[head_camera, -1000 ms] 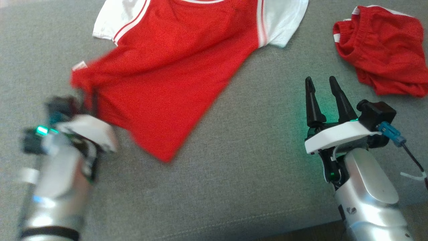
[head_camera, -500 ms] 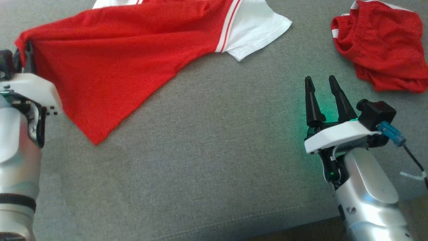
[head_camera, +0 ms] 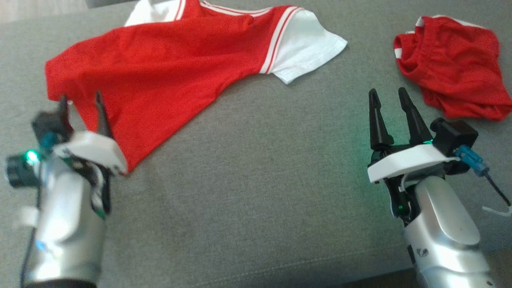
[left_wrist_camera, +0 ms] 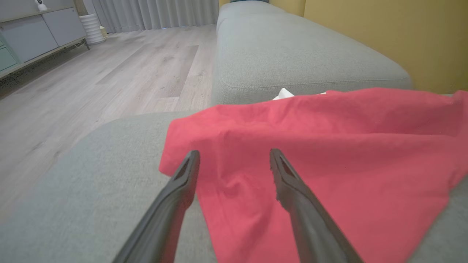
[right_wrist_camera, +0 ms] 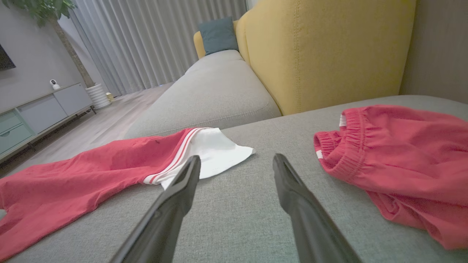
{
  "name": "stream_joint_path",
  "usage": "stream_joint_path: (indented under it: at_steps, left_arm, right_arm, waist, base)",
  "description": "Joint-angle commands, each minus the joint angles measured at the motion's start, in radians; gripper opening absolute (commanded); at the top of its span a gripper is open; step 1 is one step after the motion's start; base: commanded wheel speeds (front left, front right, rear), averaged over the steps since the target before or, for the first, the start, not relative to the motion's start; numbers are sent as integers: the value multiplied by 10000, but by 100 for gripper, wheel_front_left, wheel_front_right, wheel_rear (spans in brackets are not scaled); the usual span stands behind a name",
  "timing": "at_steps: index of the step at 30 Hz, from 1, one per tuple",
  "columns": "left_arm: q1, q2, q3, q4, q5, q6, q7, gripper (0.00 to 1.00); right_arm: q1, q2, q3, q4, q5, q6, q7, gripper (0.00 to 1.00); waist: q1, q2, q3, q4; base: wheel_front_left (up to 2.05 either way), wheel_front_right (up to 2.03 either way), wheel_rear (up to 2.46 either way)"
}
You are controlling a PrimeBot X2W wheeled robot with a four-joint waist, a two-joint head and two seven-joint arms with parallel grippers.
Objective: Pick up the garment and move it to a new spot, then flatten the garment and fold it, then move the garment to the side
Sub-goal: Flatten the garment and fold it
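Looking down from the head camera, I've got the red shirt (head_camera: 160, 76) lying on the grey sofa cushion (head_camera: 260, 192), up in the far-left part of the picture, stretched on a slant and a bit rumpled, not flat. One white sleeve (head_camera: 308, 52) points toward the middle of the cushion, and a second patch of white peeks out at the top edge. My left gripper (head_camera: 80, 96) sits at the shirt's near-left corner, fingers spread wide and pointing away from me. On the left wrist camera the red cloth lies under and between those two fingers, with nothing pinched; I can't tell whether the tips actually touch the fabric. The shirt's lowest hem corner ends just beside the white housing of that wrist. Over on the other side, my right gripper (head_camera: 387, 91) is also spread wide and empty, hanging over bare cushion between the white sleeve and the red shorts (head_camera: 452, 68). Those shorts lie bunched at the far right, well apart from the shirt. From the right wrist camera I see a yellow backrest (right_wrist_camera: 321, 54) behind the shorts, and wooden floor (right_wrist_camera: 91, 128) off beyond the shirt.
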Motion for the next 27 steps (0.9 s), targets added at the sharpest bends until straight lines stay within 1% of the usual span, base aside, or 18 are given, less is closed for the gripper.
stream_joint_path:
  at_steps: [1, 6, 7, 14, 21, 27]
  left_arm:
    - [361, 46, 334, -801, 53, 144, -52, 100]
    - [1750, -615, 521, -1832, 136, 307, -53, 100]
    - [1750, -615, 521, -1832, 136, 307, -53, 100]
    - [3391, -1067, 905, -2835, 337, 474, -53, 100]
    - [4538, -1273, 757, -3458, 776, 373, -53, 100]
    - [4896, -1387, 583, -3314, 783, 149, -53, 100]
  right_arm:
    - [166, 51, 140, -374, -210, -9, -65, 100]
    - [453, 51, 47, -332, -447, -9, -65, 100]
    - [453, 51, 47, -332, -447, -9, -65, 100]
    - [919, 51, 62, -181, -591, -9, -65, 100]
    - [1394, 51, 94, -11, -679, -9, -65, 100]
    - [1516, 51, 164, 3, -656, -9, -65, 100]
  waist:
    - [0, 0, -263, 178]
    - [0, 0, -710, 401]
    - [0, 0, -710, 401]
    - [0, 0, -1367, 607]
    - [0, 0, -1735, 797]
    - [0, 0, -1715, 841]
  base:
    - [0, 0, 0]
    - [0, 0, 0]
    - [0, 0, 0]
    - [0, 0, 0]
    - [0, 0, 0]
    - [0, 0, 0]
